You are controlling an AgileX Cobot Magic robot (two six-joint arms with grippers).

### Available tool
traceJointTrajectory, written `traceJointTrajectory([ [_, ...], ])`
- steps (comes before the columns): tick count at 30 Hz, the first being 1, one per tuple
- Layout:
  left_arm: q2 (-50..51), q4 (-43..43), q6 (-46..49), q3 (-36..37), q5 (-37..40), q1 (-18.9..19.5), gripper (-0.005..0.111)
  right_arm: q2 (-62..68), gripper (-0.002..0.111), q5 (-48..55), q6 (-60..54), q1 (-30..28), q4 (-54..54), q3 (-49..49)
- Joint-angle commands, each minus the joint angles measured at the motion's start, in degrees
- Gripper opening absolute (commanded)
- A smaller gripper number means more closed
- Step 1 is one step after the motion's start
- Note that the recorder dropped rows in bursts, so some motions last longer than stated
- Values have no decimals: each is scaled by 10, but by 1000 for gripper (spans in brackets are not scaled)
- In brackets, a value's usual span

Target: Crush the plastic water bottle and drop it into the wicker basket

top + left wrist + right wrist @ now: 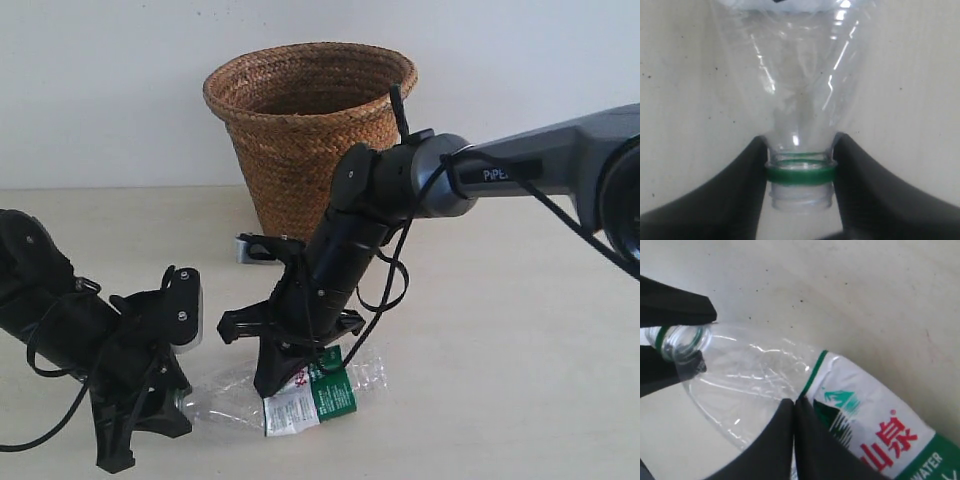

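The plastic water bottle [335, 392] lies on its side on the table, its clear body flattened and creased. My left gripper [178, 408] is shut on its neck; in the left wrist view both fingers clamp the green neck ring [800, 172] below the clear shoulder [800, 75]. My right gripper [272, 385] points down with its jaws pressed together and its tips on the bottle [755, 375] at the label's edge [794, 402]. Nothing shows between them. The left gripper's fingers [675, 305] appear in the right wrist view beside the open mouth. The wicker basket [310, 60] stands upright behind the arms.
The beige table [500, 350] extends to the right of the bottle. A white wall rises behind the basket. A small grey and black part [245, 248] shows at the basket's foot, behind the right arm. The right arm's cable [395, 270] hangs in a loop.
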Motion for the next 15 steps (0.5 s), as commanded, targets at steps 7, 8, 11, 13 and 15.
traceJointTrajectory([
  [7, -5, -11, -6, -1, 2, -1, 4, 73, 0, 27, 78, -39, -162, -13],
  [8, -5, -11, -6, -1, 2, -1, 4, 73, 0, 29, 82, -39, -170, -13],
  [11, -5, -11, -6, -1, 2, -1, 4, 73, 0, 42, 73, -38, -170, -13],
  [13, -5, -11, -6, -1, 2, -1, 4, 69, 0, 60, 64, -38, -170, -19],
  [15, -5, -11, -6, -1, 2, -1, 4, 59, 0, 67, 61, -38, -168, -20],
])
